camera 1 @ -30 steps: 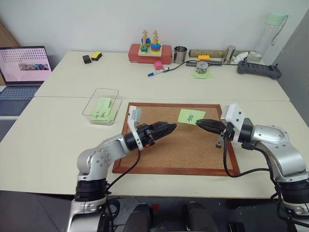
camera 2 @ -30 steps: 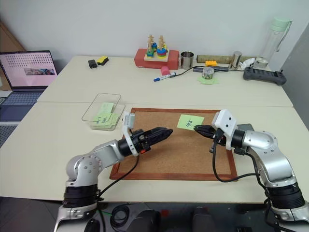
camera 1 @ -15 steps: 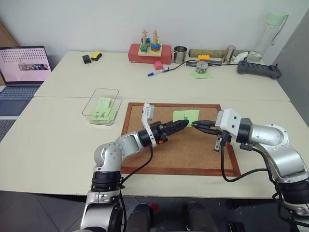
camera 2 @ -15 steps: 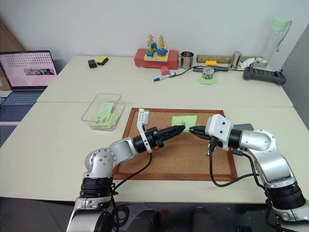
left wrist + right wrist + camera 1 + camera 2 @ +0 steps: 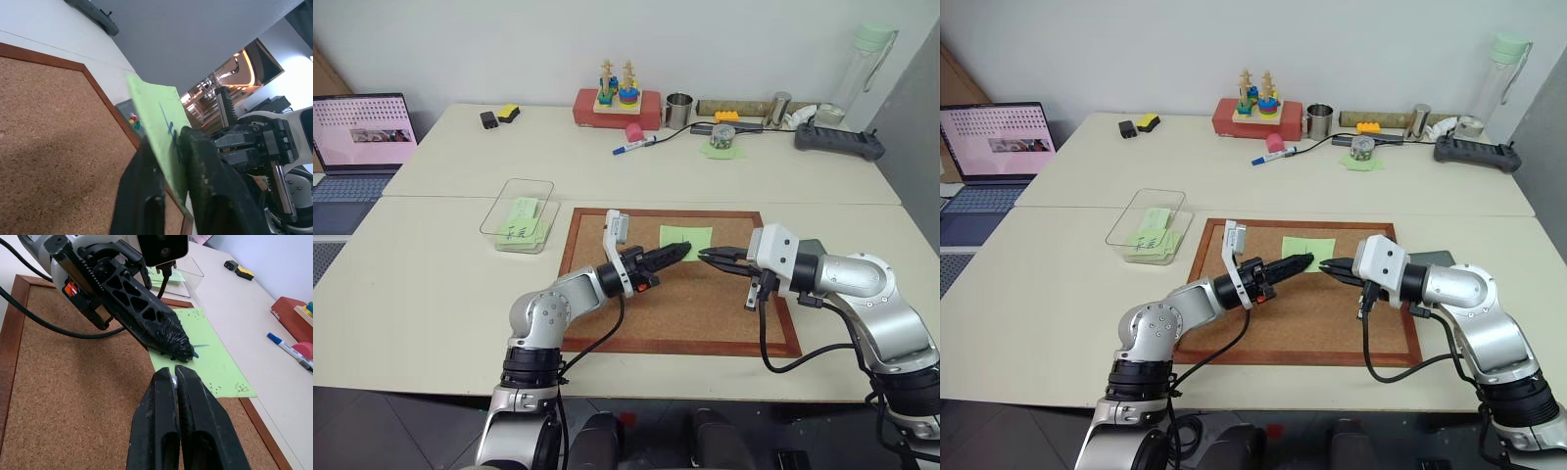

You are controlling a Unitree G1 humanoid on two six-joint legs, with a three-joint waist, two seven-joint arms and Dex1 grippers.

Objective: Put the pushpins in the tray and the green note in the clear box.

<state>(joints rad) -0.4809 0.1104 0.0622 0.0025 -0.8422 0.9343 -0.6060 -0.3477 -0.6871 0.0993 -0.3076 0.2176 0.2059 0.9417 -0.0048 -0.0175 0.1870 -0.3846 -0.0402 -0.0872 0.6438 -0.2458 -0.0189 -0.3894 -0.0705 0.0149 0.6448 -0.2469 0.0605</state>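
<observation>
So I've got two grippers tip to tip over the corkboard (image 5: 636,308): the left gripper (image 5: 168,166) is pinched shut on the one green note (image 5: 159,117), and the right gripper (image 5: 174,382) is fully closed on what looks like a tiny pin, hard to tell. One clear box (image 5: 518,213) sits just off the board's left edge with green notes inside, plenty of bare table (image 5: 411,284) around it. The grey tray (image 5: 1435,258) peeks out past the right arm, clutter lines the far wall.

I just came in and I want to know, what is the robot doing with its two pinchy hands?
It is tidying a corkboard. Its left gripper has pinched shut on the green note and holds it by the edge, over the board. Its right gripper is shut and points at that note from the other side, very close. The note has to go into the clear box, which already holds other green notes. A few pushpins already sit in the tray.
</observation>
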